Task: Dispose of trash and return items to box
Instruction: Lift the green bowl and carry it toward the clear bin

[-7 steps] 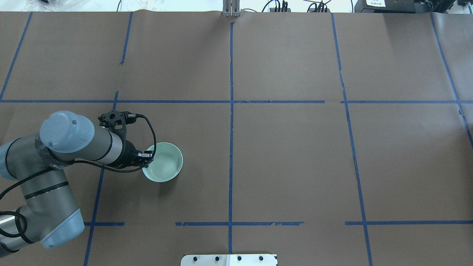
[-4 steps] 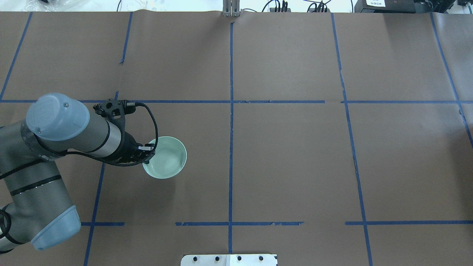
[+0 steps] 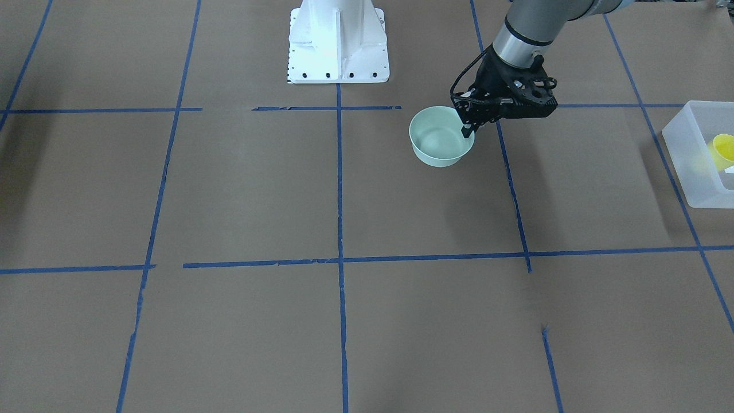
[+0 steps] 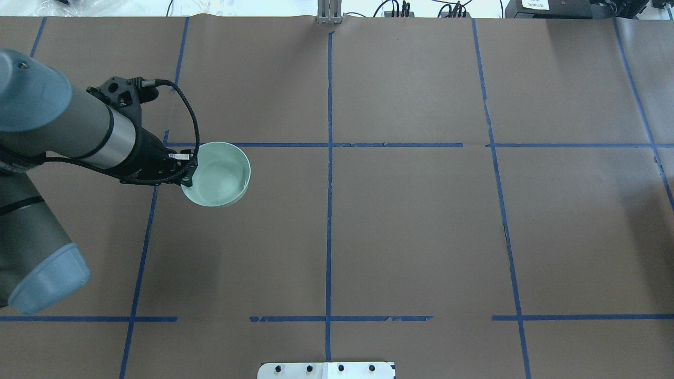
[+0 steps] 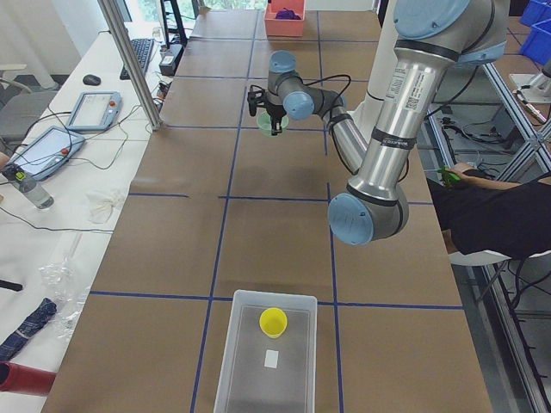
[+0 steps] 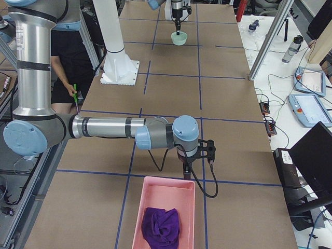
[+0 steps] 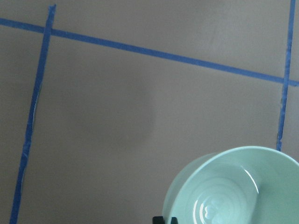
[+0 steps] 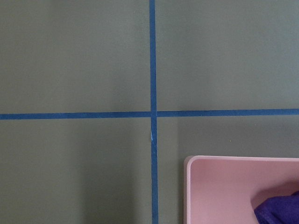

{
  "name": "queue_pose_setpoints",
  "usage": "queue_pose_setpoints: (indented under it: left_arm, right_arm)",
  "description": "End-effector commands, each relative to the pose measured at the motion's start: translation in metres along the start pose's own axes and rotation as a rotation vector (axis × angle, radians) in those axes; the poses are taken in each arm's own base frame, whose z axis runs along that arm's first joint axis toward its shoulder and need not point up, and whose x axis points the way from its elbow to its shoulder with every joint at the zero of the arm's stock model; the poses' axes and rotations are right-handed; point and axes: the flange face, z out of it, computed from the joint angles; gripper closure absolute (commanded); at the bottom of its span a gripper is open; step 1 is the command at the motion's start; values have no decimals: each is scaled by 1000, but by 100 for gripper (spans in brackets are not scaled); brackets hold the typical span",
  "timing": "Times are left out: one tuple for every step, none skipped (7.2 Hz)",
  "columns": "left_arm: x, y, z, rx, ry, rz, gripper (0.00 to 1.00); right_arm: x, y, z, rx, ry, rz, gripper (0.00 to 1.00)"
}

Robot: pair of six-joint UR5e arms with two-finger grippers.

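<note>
**Pale green bowl, held at the rim, in transit**

Item: one pale green bowl point(image 4: 218, 176), round, glossy, empty, mouth up.

Location: left of centre in the overhead view, just below the upper horizontal tape line. In the front-facing view it sits right of centre near the top, below and to the right of the white pedestal point(image 3: 337, 43). The wrist view shows its shadow cast apart from it, so it looks to be off the table point(image 4: 410, 226).

Holder: left gripper point(image 4: 184, 169), jaws pinched on the bowl's rim at its left side, one finger inside the wall and one outside.

Destination: the box point(image 3: 688, 166), frosted and translucent, at the right edge of the front-facing view, well apart from the bowl. A yellow cup point(image 3: 723, 148) already lies inside.

Handling: probably ceramic or hard plastic, so stiff, smooth and liable to slip or chip. A one-sided rim pinch lets it hang and tilt. A slow carry and a low set-down beside the cup seem wise.

Other: right gripper point(image 6: 187, 167) hangs above the far rim of a pink bin point(image 6: 163, 199) holding a purple cloth point(image 6: 161, 226). Its jaw state cannot be told.
</note>
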Motion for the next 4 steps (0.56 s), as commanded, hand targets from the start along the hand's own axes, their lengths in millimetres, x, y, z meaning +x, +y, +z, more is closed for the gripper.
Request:
queue_pose_setpoints:
  left_arm:
    - [-28, -41, -36, 35, 13, 29, 100]
    - [-50, -56, -40, 54, -13, 75, 100]
    - [-71, -65, -43, 63, -39, 122, 100]
    - [-95, -78, -50, 62, -53, 141, 100]
  right_arm:
    - [-9, -6, 4, 7, -24, -30, 0]
    - [-12, -5, 4, 2, -57, -28, 0]
    - [-13, -5, 3, 2, -62, -26, 0]
    - [-14, -6, 1, 6, -61, -29, 0]
